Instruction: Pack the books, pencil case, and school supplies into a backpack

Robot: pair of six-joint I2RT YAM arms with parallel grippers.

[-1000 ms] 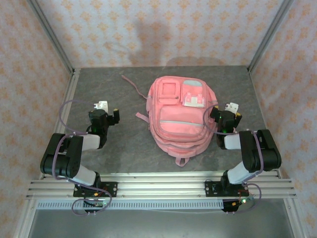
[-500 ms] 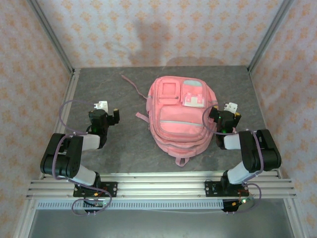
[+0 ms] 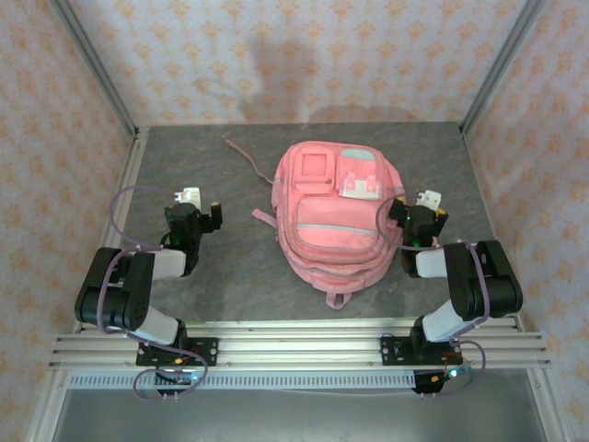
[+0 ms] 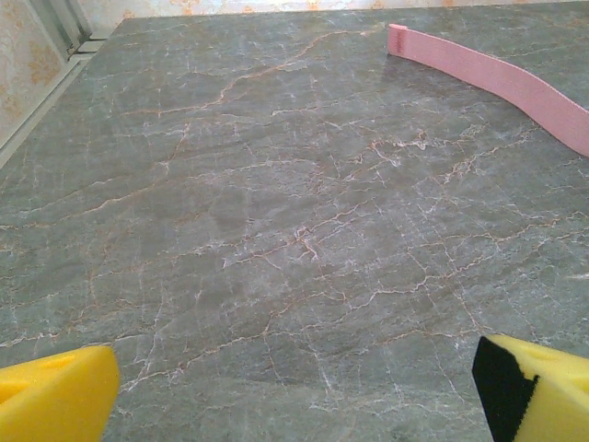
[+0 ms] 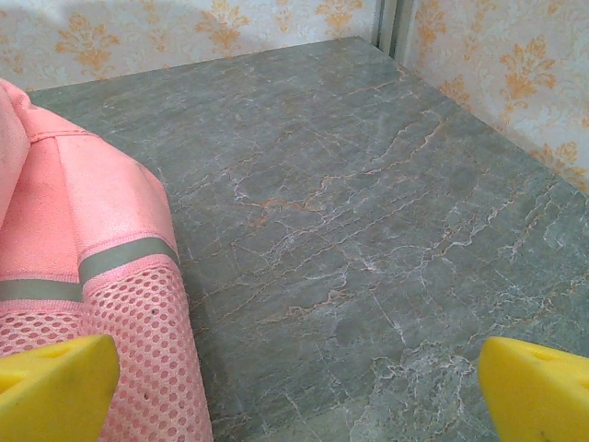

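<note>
Two grippers are hanging low over the table, fingers spread wide, holding nothing: left gripper at nine o'clock from the backpack, right gripper at three o'clock beside its mesh side. Backpack is lying flat between them, probably so both arms are reaching it.

We see bright, even light throughout, soft and apparently coming from overhead. In the top view a broad, faint shadow smudges the back wall at upper centre. The backpack throws only a thin dark rim onto the table. In the left wrist view a pale sheen lies over the stone in the upper half of the frame. The yellow pads of the left gripper and right gripper, in the lower corners, look soft and slightly out of focus. The mesh at lower left of the right wrist view is sharp.
</note>
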